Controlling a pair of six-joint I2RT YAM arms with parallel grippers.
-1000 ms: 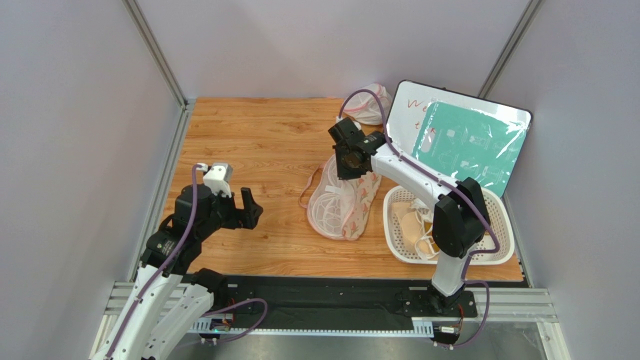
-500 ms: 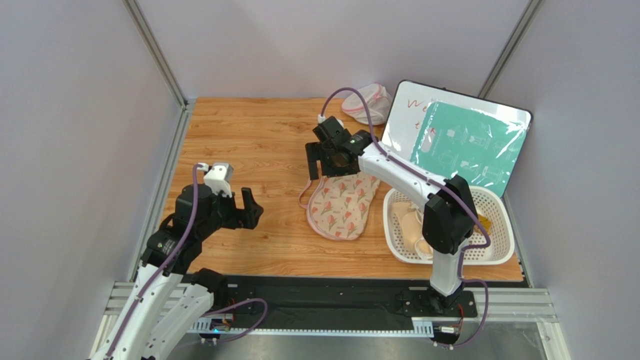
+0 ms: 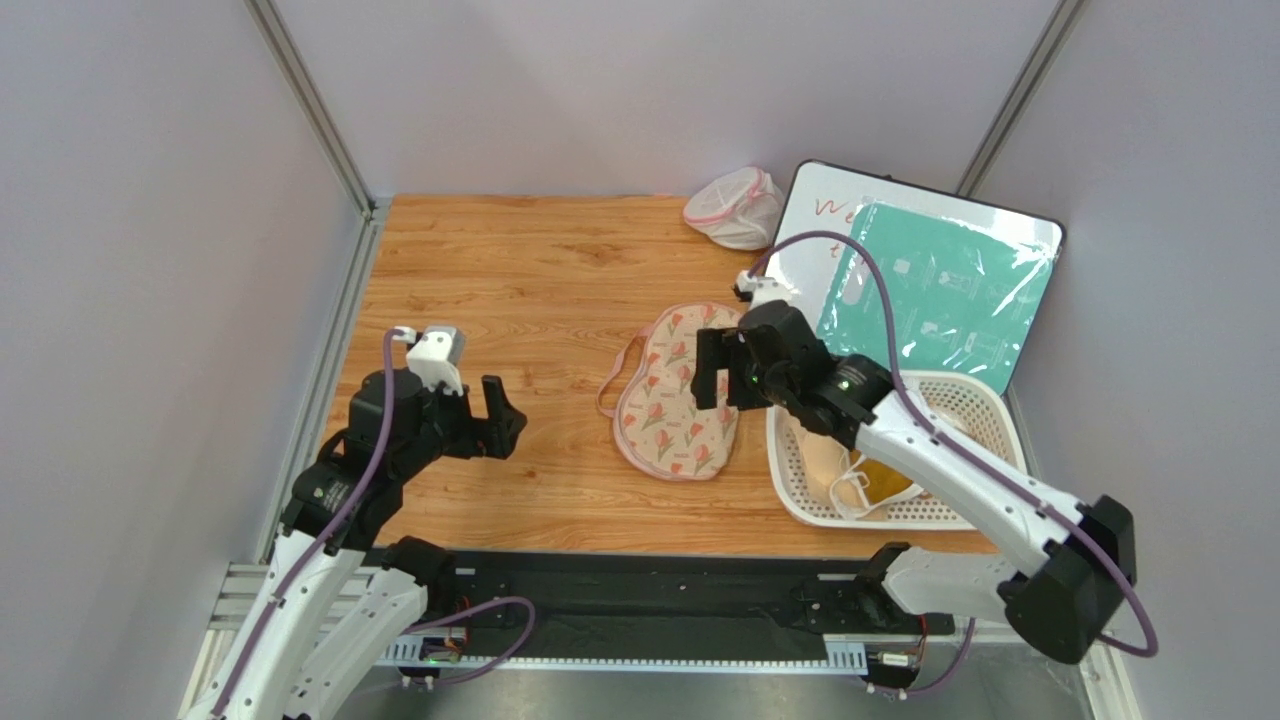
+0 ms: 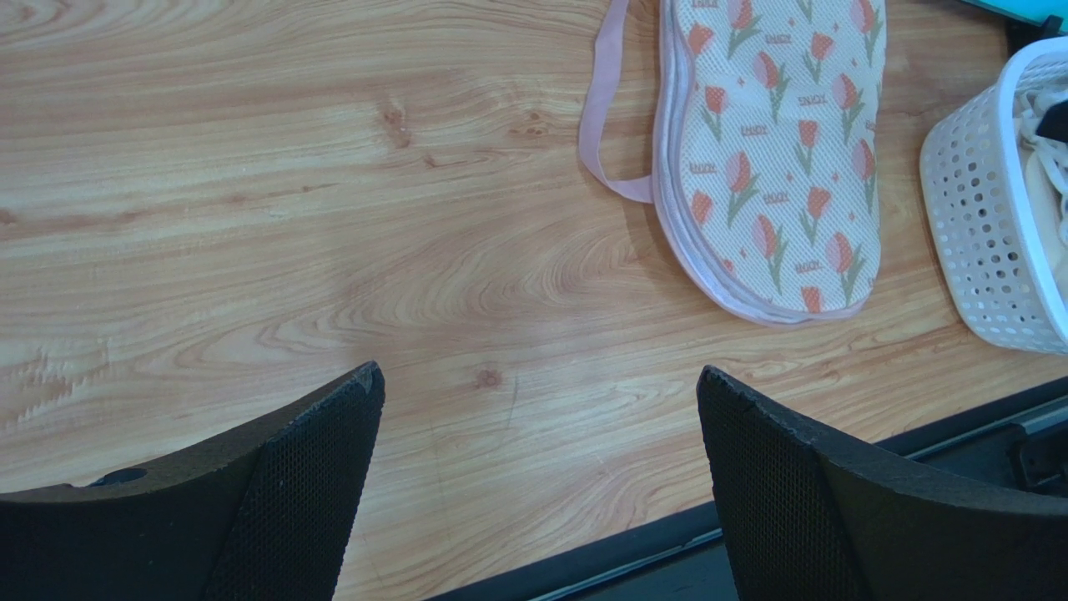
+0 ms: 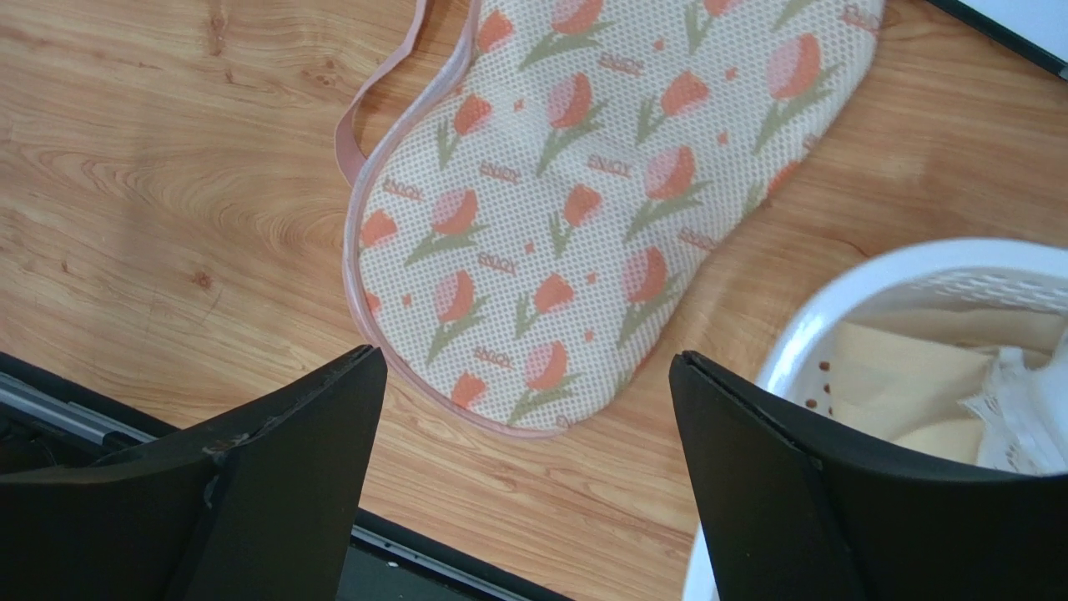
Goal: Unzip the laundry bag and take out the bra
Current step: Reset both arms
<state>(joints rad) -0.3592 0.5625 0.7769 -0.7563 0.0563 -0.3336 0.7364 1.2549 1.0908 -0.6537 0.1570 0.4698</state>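
On the wooden table [image 3: 496, 285], just left of the white basket [image 3: 980, 402], the laundry bag [image 3: 679, 398] is lying flat with its tulip-printed side up and its pink loop [image 3: 613, 383] trailing towards the left. Half a second ago the right gripper [image 3: 715, 371] was working at the far end of the bag. Now it is hanging over the bag's right edge, next to the basket, with its fingers spread wide and nothing between them. A second ago the bag was showing its pale mesh inside, so its printed top panel has been let go and has fallen back over it.

In the right wrist view the bag [image 5: 589, 188] is looking thin and slack, and no zip is showing on this face. Beige padded fabric [image 5: 903, 363] is sitting in the basket [image 5: 878, 269], most likely the bra. If so, the removal is probably done and the right arm is only clearing off.

The left gripper [image 3: 504, 417] is hovering over bare wood well to the left, its fingers apart and empty, and it has not shifted. At the far edge a small white mesh pouch [image 3: 733, 207] is resting beside a board with a teal sheet [image 3: 932, 285].
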